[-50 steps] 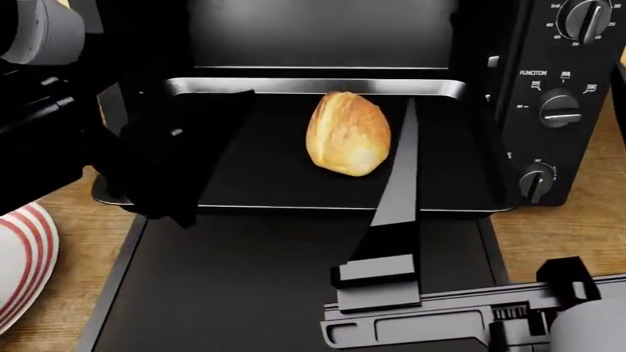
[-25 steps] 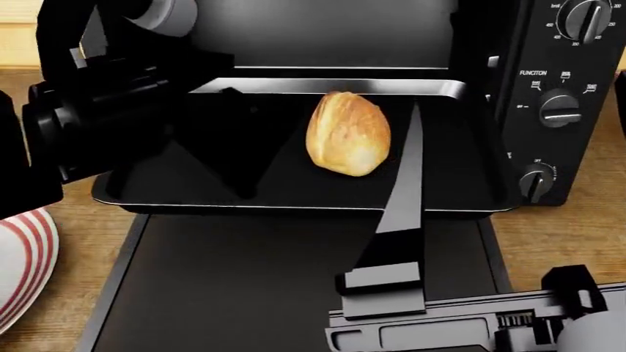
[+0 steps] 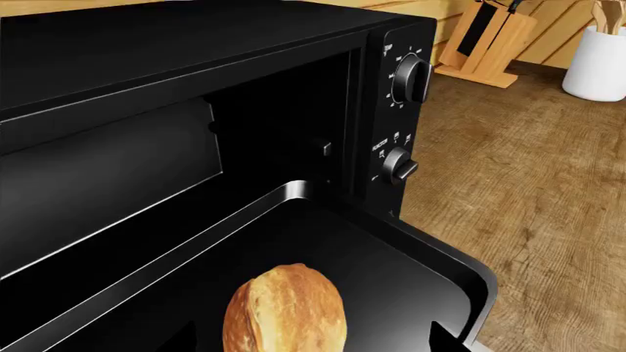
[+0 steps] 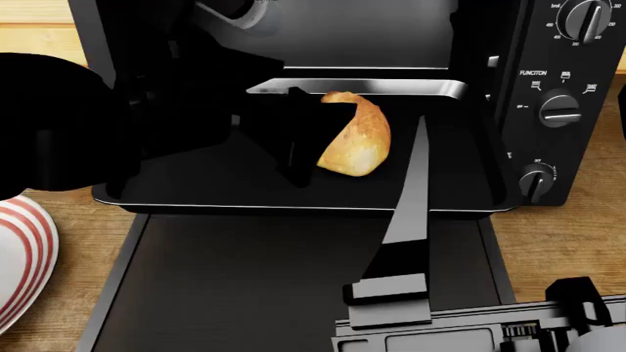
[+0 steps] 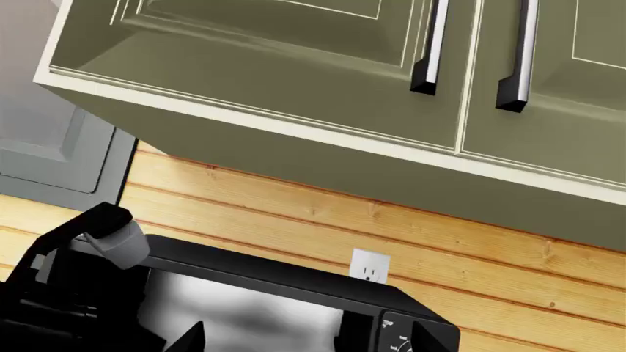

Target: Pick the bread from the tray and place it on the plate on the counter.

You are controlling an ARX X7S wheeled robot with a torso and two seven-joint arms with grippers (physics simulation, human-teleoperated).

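The golden-brown bread [image 4: 360, 139] lies on the black tray [image 4: 293, 207] pulled out of the oven. My left gripper [image 4: 315, 147] is at the bread, and one dark finger [image 4: 293, 143] covers the bread's left side. In the left wrist view the bread [image 3: 286, 312] sits between the two spread fingertips, so this gripper is open around it. My right gripper [image 5: 308, 341] is open and holds nothing. One of its long fingers [image 4: 411, 198] reaches over the tray just right of the bread. A striped plate [image 4: 20, 257] shows at the lower left on the wooden counter [image 4: 567, 242].
The oven door [image 4: 293, 286] lies flat and open in front of the tray. The oven's control knobs [image 4: 559, 108] stand at the right. A knife block [image 3: 489, 40] and a white utensil holder [image 3: 599, 59] stand farther along the counter. Green wall cabinets [image 5: 323, 81] hang above.
My left arm has swung right across the tray to the bread, and its finger now covers the bread's left side. The right gripper has shifted slightly.
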